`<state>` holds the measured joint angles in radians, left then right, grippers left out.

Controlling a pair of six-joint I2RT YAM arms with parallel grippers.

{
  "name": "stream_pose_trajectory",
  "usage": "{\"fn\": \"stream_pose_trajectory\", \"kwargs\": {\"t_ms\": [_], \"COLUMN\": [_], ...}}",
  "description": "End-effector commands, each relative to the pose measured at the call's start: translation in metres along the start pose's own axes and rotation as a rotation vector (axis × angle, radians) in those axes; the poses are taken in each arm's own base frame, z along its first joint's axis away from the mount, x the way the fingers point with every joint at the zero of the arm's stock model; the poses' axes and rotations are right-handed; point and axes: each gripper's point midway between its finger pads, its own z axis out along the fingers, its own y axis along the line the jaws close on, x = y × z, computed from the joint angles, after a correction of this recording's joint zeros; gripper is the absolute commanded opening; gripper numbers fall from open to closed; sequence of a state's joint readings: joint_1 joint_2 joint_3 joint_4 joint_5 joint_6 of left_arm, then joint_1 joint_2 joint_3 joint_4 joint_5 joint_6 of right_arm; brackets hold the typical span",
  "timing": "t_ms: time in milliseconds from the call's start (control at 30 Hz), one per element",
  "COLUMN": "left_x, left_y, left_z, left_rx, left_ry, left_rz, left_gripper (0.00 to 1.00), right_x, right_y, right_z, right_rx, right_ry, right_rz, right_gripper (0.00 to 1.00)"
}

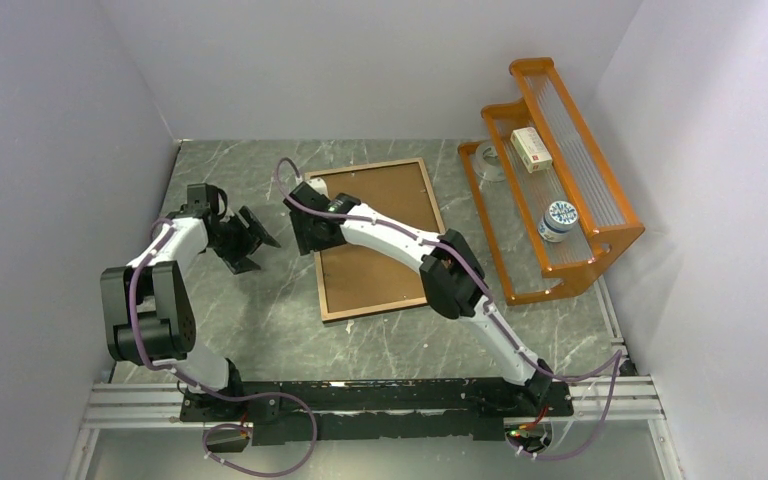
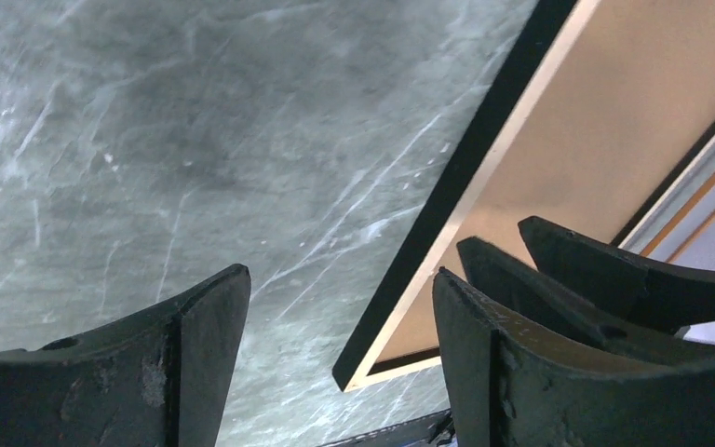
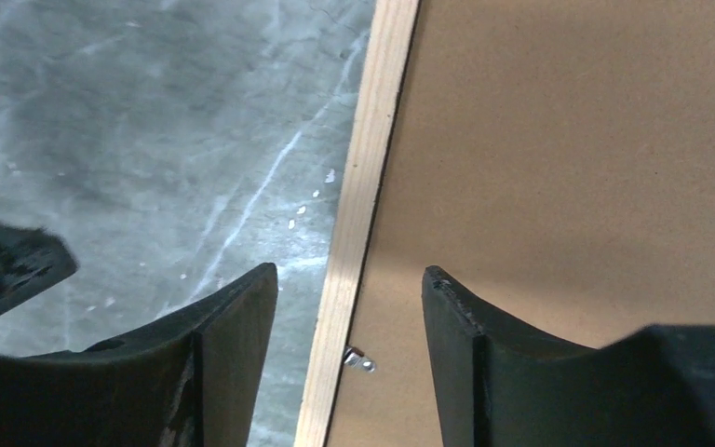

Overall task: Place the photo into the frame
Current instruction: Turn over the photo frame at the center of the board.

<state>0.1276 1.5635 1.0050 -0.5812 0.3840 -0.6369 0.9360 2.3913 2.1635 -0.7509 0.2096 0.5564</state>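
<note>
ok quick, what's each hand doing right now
Left hand: open, holding nothing.
Right hand: open over the frame edge, holding nothing.

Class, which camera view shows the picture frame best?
Top external: the whole frame lies back-up, only partly crossed by the right arm. Left wrist shows just one corner; right wrist just a strip of wooden border.

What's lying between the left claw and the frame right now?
Nothing. Only bare marble table separates the left claw from the frame, at its black edge. The left wrist view shows this most clearly.
</note>
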Motion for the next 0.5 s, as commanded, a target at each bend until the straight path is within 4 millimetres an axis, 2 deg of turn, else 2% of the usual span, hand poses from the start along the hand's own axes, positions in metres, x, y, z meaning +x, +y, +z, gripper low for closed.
{"fn": "stream_pose_trajectory", "kwargs": {"t_ms": [0, 267, 467], "left_x": [0.0, 0.018, 0.024], "left_y": [0.009, 0.013, 0.017], "left_z": [-0.008, 0.001, 0.003], "left_rx": [-0.01, 0.035, 0.037], "left_ry": [-0.032, 0.034, 0.041], "left_rz": [-0.057, -0.104, -0.125], "left_gripper": [0.75, 0.68, 0.66], "right_x": [0.005, 0.031, 0.054], "right_y": [-0.007, -0.005, -0.014], "right_z": [0.002, 0.012, 0.015], "right_rx": [0.062, 0.128, 0.193], "right_ry": [0.02, 0.072, 0.13], "right_rz": [-0.054, -0.146, -0.168], "right_gripper": [0.6, 0.53, 0.44]}}
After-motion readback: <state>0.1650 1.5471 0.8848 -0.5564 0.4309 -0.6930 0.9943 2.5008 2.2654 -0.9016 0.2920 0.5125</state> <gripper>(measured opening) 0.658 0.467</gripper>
